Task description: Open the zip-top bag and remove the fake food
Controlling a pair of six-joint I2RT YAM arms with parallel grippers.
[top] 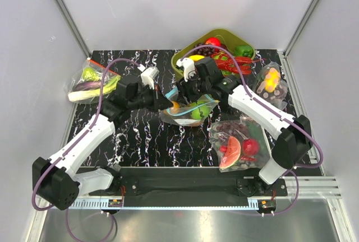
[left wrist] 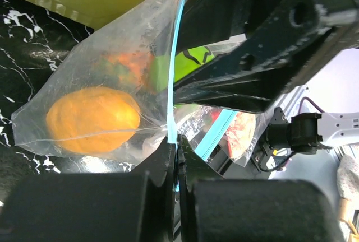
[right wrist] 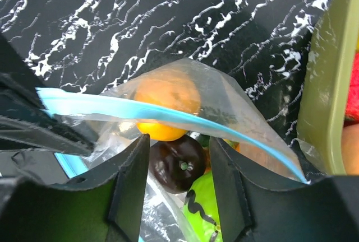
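between the fingers of the left gripper (left wrist: 177, 155), pinched shut, sits the teal strip (left wrist: 171, 85) of the zip-top bag (left wrist: 78, 79), anchoring one lip so the mouth gapes; right gripper (right wrist: 179, 140) half-spread, straddling the purple fruit (right wrist: 176, 166) among the fake food (right wrist: 165, 93) inside, not yet clamped.

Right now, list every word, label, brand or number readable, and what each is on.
None can be read.
The zip-top bag and its blue zip strip show no print.
The black squiggle on the green fruit is a mark, not letters.
Anything on the pale strip by the arm bases is too small to read.
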